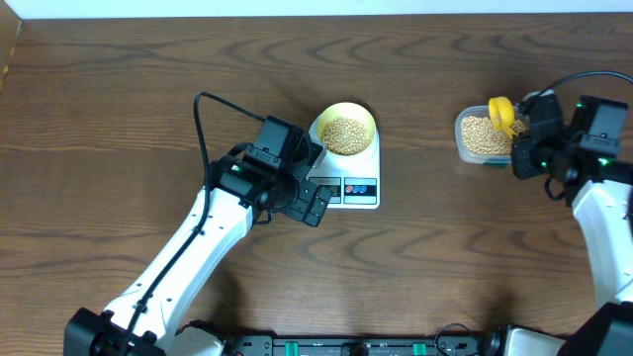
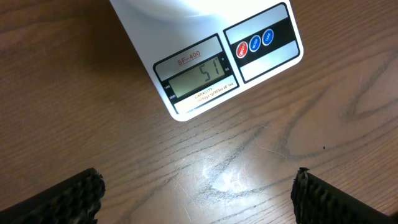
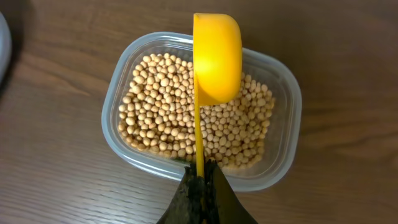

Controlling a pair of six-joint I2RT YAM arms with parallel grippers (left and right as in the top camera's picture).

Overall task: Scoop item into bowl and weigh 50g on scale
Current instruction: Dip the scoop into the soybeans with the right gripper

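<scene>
Beans [image 1: 345,134] sit in the bowl [image 1: 368,116] on the scale [image 2: 205,68], reading a touch over target, so with my left gripper [image 2: 196,196] gaping empty and my right gripper [image 3: 202,186] pinching the scoop [image 3: 216,59] above the tub [image 3: 286,124], I'd lift out barely a bean.

- Left arm [image 1: 188,247]: white links with a black wrist, reaching diagonally from the near edge toward the middle.
- Left gripper [image 2: 196,190]: pointing down, jaws spread wide, ribbed pads [image 2: 81,196] far apart, holding nothing.
- Right arm [image 1: 605,232]: white, extending along the right side.
- Right gripper [image 3: 202,186]: jaws pressed together on the thin handle of a yellow scoop [image 3: 216,59].
</scene>
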